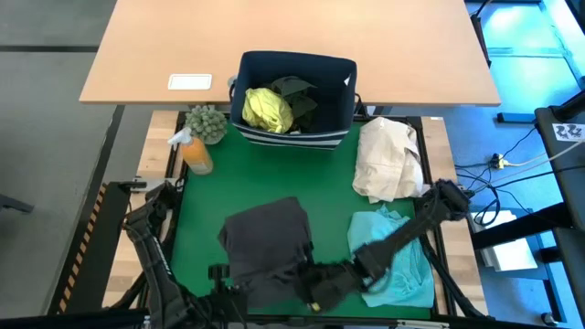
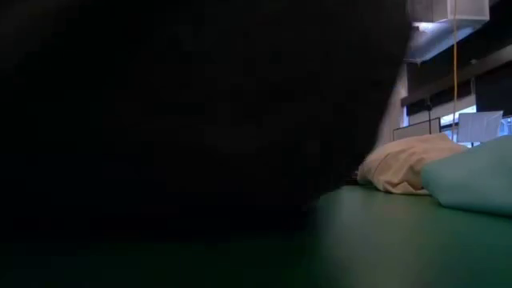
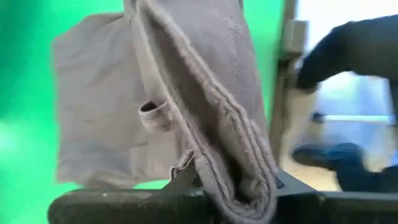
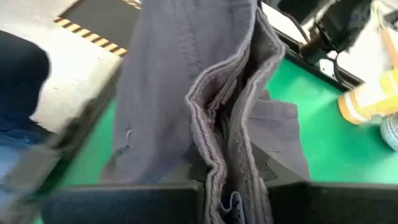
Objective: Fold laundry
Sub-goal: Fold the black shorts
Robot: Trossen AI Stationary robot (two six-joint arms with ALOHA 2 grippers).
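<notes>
A charcoal grey garment lies mid-table on the green mat, its near edge raised. My left gripper and my right gripper are both shut on that edge, near the table's front. In the low view the grey garment fills most of the picture as a dark mass. A turquoise garment lies flat to the right. A yellow-green shirt and a dark garment sit inside the navy bin. My left gripper pinches a thick hemmed fold of the grey garment between its two fingers, several layers together, near a belt loop. The cloth runs away from the fingers toward the mat. My right gripper pinches the stitched band edge, several layers bunched between its two fingers. The rest of the cloth drapes away past the fingers.
A cream-beige bundle lies at the mat's far right. An orange spray bottle and a small plant stand at the far left. A wooden table with a white item lies behind the bin.
</notes>
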